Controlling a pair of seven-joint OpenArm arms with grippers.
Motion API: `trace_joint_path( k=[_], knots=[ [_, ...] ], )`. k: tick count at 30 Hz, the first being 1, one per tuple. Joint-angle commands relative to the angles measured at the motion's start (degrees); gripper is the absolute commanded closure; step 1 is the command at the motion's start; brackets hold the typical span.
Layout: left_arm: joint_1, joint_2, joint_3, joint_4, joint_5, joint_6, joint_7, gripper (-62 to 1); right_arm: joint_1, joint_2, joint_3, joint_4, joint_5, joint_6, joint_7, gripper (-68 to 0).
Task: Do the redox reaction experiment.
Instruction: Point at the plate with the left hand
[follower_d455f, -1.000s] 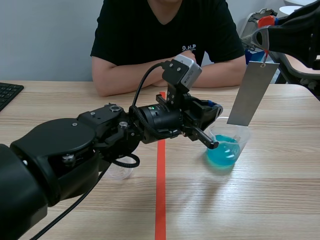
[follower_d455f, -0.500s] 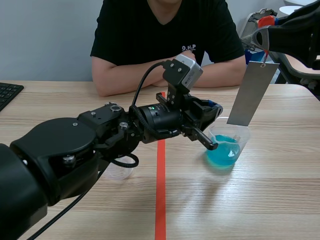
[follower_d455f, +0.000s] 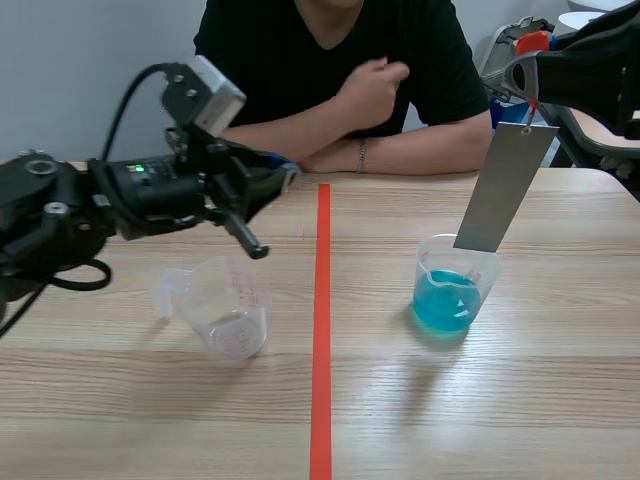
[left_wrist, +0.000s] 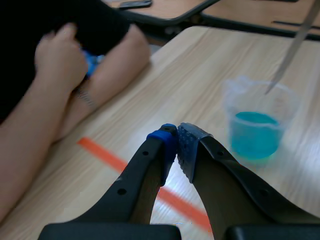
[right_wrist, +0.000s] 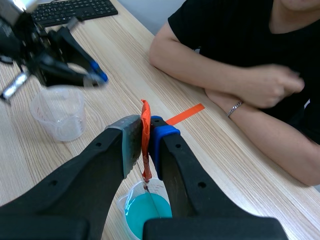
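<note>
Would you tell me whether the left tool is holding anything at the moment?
No, the left tool has its fingers shut together with nothing between them.

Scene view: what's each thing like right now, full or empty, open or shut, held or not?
blue beaker: upright, part full of blue liquid.
clear cup: upright, looks empty.
metal strip: hanging on orange ribbon, tip at the beaker's mouth.
left gripper: shut, holding nothing.
right gripper: shut on the orange ribbon.

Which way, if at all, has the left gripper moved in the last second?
Yes. The left gripper withdrew from the blue beaker, back across the orange-red tape line.
</note>
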Motion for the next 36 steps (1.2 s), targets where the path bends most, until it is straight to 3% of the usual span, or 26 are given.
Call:
trace_joint_path(
  k=[1,9,12,16,19,24,32,36],
  knots=[
    [3.2,-2.8,-2.2,0.2,0.1,0.0,-0.9,-4.0,1.6,0.3,0.8,1.0,0.7,0.4,0.9,-1.5],
    [21.9,-12.9,-16.3,0.7,3.2,0.0,-6.3,-4.0,1.6,-0.6,0.8,1.0,0.7,0.4,0.8,-1.5],
    [31.0,-14.6,-22.8,0.9,4.0,0.0,-9.8,-4.0,1.6,-1.2,0.8,1.0,0.7,0.4,0.4,-1.5],
    [43.5,-14.0,-32.0,0.9,9.4,0.0,-16.0,-4.0,1.6,-2.3,0.8,1.0,0.6,0.4,-0.4,-1.5],
    [52.3,-12.4,-37.9,0.9,11.1,0.0,-21.5,-4.0,1.6,-2.9,0.8,1.0,0.4,0.4,-0.7,-1.5],
    [63.5,-6.8,-44.6,0.9,17.2,1.7,-29.9,-4.0,1.6,-2.9,0.8,1.0,0.2,0.4,-0.9,-1.5],
    [73.6,4.3,-46.9,3.5,28.0,8.9,-36.6,-4.0,1.6,-2.9,0.8,0.9,0.2,0.4,-1.1,-1.5],
    [76.5,8.5,-46.9,5.9,32.3,9.1,-36.9,-4.0,1.6,-2.9,0.8,-0.1,0.2,0.4,-0.9,-1.5]
  ],
)
